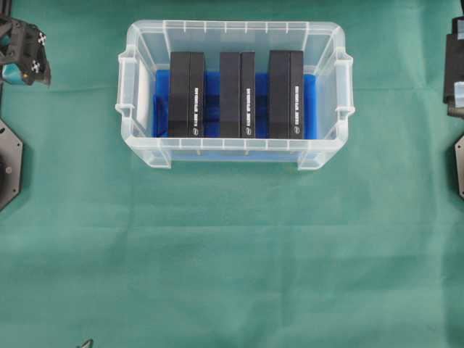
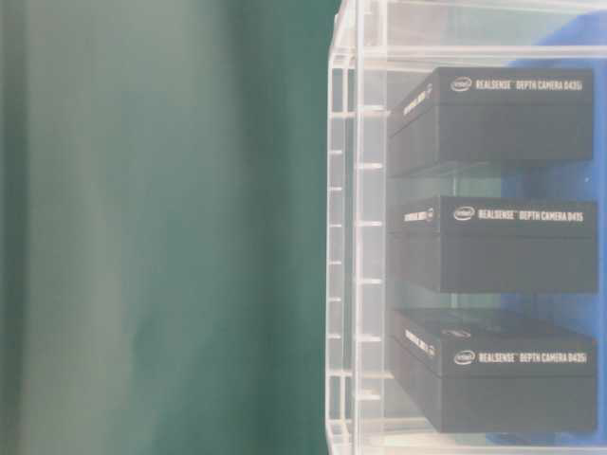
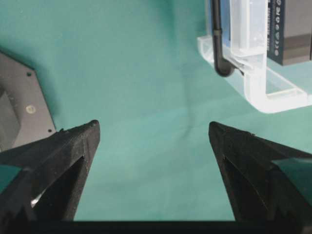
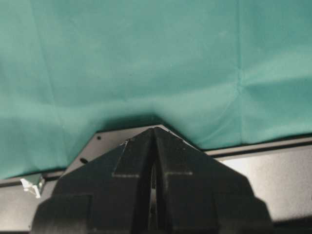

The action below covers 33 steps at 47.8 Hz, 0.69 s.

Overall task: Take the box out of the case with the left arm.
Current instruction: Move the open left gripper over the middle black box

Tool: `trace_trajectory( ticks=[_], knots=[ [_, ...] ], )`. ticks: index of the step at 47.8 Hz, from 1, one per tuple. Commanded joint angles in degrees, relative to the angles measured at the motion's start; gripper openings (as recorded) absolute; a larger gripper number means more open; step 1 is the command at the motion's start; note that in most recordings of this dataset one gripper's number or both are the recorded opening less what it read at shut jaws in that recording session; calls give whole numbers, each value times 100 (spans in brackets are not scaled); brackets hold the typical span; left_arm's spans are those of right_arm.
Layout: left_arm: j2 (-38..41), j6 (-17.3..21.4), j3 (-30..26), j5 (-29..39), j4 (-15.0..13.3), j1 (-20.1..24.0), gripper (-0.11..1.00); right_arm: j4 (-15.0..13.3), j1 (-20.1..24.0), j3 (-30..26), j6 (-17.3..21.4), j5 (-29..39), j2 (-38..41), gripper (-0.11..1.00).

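Left gripper [image 3: 153,134] hangs wide open and empty over the green cloth [image 1: 232,254], left of the case [image 1: 145,148]. Three black boxes [image 1: 237,94] stand on edge inside it. The table-level view best shows their printed labels. Right gripper [image 4: 154,141] is closed, empty.

Black lattice left gripper [image 3: 153,131], teal pads
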Motion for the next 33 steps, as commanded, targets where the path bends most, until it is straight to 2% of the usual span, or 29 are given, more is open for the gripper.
trace_trajectory(
  ticks=[1, 6, 15, 20, 33],
  knots=[
    [0, -9, -79, -18, 0, 9, 98, 0, -9, -132, 9, 9, -18, 0],
    [0, -62, -88, -79, 0, 18, 98, 0, 0, -141, 9, 9, -9, 0],
    [53, -466, -114, -211, -9, -114, 98, 0, 0, -141, 9, 9, -9, 0],
    [281, -501, -237, -229, -9, -255, 98, 0, -9, -132, 9, 9, -9, 0],
    [1503, -483, -1239, -246, 26, -527, 98, 0, -9, -123, 9, 9, -9, 0]
  ],
)
